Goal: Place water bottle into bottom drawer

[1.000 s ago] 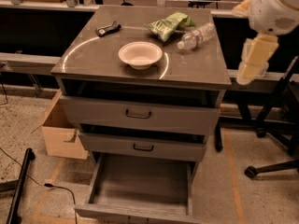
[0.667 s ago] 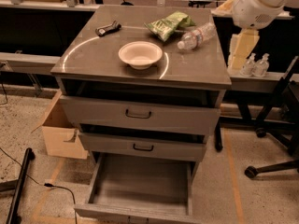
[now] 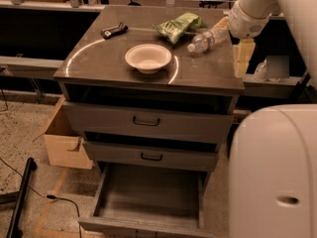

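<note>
Black tool (image 3: 114,30), bowl (image 3: 148,58) (bottom drawer (image 3: 148,190) down below is pulled out), green bag (image 3: 179,26). Next is the water bottle (image 3: 207,40), lying on its side near the surface's (image 3: 94,66) R edge. Claw (image 3: 241,61) hangs just off that edge; can't tell if it's apart or together. Lift up, come over the bottle, grab mid-body softly b/c it's crinkly.

Grey cabinet top (image 3: 99,66): white bowl (image 3: 148,58) is set near centre; black tool (image 3: 114,30) is laid back left; green snack bag (image 3: 178,26) at back, water bottle (image 3: 208,39) just beside it. Gripper (image 3: 241,58) is held at the right edge
</note>
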### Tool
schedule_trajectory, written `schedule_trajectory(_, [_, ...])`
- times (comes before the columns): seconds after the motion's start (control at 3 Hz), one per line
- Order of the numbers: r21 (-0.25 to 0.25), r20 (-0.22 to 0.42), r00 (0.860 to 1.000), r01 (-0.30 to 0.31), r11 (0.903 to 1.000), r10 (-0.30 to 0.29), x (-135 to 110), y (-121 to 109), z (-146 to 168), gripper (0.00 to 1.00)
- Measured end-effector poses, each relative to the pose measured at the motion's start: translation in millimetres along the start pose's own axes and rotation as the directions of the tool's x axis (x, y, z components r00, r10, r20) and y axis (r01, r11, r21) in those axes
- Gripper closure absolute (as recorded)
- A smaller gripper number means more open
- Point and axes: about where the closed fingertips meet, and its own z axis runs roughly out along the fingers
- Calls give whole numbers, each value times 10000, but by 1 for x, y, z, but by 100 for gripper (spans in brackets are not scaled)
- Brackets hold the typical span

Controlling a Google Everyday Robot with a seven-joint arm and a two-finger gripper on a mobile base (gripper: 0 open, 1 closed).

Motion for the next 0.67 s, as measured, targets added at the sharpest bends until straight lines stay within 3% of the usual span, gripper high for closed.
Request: schedule_trajectory(0.67, [849, -355, 9993, 103, 9963, -73, 11, -23, -7, 0])
